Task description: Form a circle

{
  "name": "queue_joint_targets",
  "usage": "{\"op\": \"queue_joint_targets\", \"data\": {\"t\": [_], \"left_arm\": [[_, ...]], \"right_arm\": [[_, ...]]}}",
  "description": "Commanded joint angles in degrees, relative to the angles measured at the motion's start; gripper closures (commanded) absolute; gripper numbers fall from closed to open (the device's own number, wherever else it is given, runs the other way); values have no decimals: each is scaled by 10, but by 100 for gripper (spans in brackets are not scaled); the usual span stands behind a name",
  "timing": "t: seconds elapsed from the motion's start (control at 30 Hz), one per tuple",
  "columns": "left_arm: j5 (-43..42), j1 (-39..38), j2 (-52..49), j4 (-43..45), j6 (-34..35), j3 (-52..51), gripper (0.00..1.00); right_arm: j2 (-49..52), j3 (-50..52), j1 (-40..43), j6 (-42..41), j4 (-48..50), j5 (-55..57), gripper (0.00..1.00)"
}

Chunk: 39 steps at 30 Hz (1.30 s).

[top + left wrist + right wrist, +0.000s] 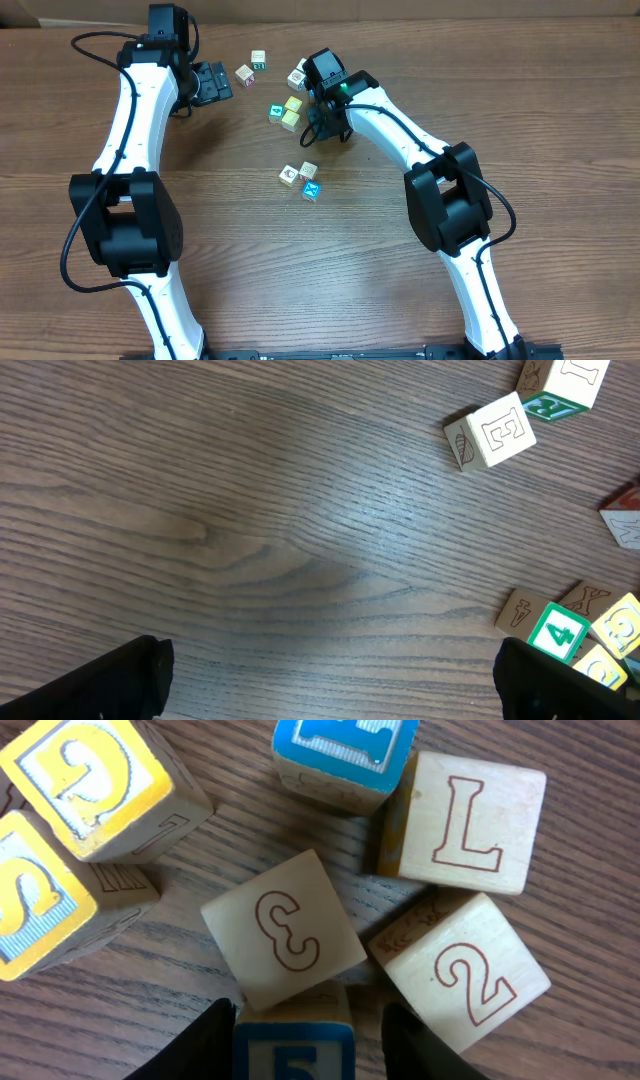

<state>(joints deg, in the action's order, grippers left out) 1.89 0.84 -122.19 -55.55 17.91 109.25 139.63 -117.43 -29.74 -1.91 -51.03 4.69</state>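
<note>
Down on the wooden surface (300,290), the right hand (326,118) sits low in the loose scatter (292,105) of cubes at the far middle. Its wrist view puts a blue cube (295,1055) marked 5 right between the fingers (205,1045). The jaws stand partly apart with a gap showing on one side, so it is straddling that cube, not clamping it. Just ahead lies a pale cube with a 3 (283,928), turned at an angle, with a 2 cube (465,970) and an L cube (470,820) close beside it and two yellow-faced cubes (90,780) off to the other side. The left hand (212,83) hovers at the far left, jaws spread wide with nothing between them. Its camera looks down on bare wood, with an E cube (492,430) ahead and a green 4 cube (556,632) near one fingertip at the lower edge. And the circle (303,178)? Three cubes, two pale and one cyan, are bunched together mid-surface, on the near side of the scatter and apart from both hands: a clump, not a ring.
</note>
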Motion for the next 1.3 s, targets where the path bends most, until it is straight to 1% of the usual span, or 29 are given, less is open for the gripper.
{"op": "queue_joint_targets", "data": {"t": [0.0, 0.47, 0.63, 0.73, 0.8, 1.27], "left_arm": [[-4, 1, -2, 0, 5, 11, 0], [-4, 1, -2, 1, 5, 11, 0], [-4, 1, -2, 1, 5, 11, 0], [-4, 1, -2, 1, 5, 11, 0], [-4, 1, -2, 1, 5, 11, 0], [-4, 1, -2, 1, 5, 11, 0]], "right_arm": [[-8, -20, -3, -2, 2, -3, 56], [-23, -20, -3, -2, 0, -3, 57], [-24, -20, -3, -2, 0, -3, 60], [-24, -20, -5, -2, 0, -3, 59], [-24, -20, -7, -2, 0, -3, 56], [-38, -26, -9, -2, 2, -2, 56]]}}
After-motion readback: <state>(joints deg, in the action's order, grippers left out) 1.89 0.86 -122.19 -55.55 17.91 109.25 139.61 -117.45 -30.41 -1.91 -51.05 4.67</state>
